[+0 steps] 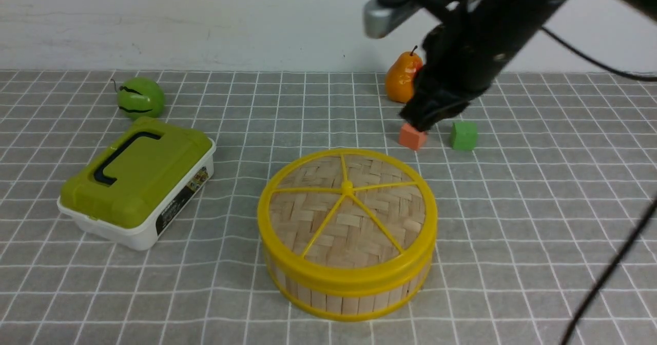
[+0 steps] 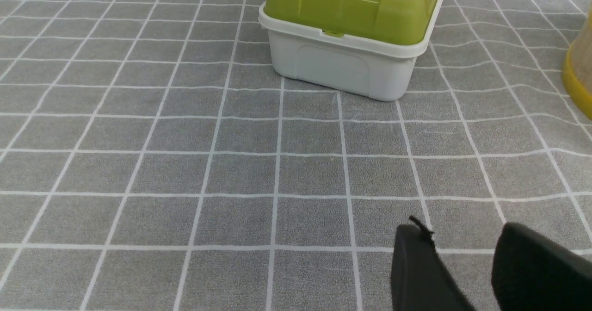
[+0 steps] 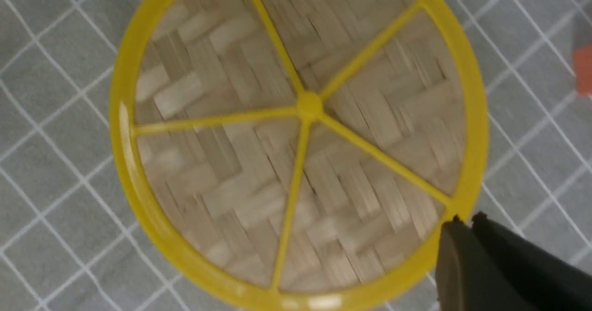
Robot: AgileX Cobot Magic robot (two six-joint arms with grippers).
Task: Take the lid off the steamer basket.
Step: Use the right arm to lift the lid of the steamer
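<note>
The lid [image 1: 347, 209], a woven bamboo disc with a yellow rim, five yellow spokes and a centre knob [image 1: 347, 185], sits closed on the steamer basket [image 1: 349, 296] at the table's front middle. My right gripper [image 1: 428, 120] hangs above the table behind the basket, over the lid's far right edge, shut and empty. In the right wrist view the lid [image 3: 300, 153] fills the picture and the right gripper [image 3: 466, 218] has its fingertips pressed together over the rim. My left gripper [image 2: 458, 234] is open and empty, low over bare cloth; the basket's edge [image 2: 580, 79] shows beside it.
A white box with a green lid [image 1: 138, 180] stands at the left, close ahead of the left gripper [image 2: 351, 33]. A green melon [image 1: 140, 97] lies at the back left. A pear [image 1: 403, 78], an orange cube [image 1: 412, 136] and a green cube [image 1: 464, 135] lie behind the basket. A black cable [image 1: 605, 278] hangs at the right.
</note>
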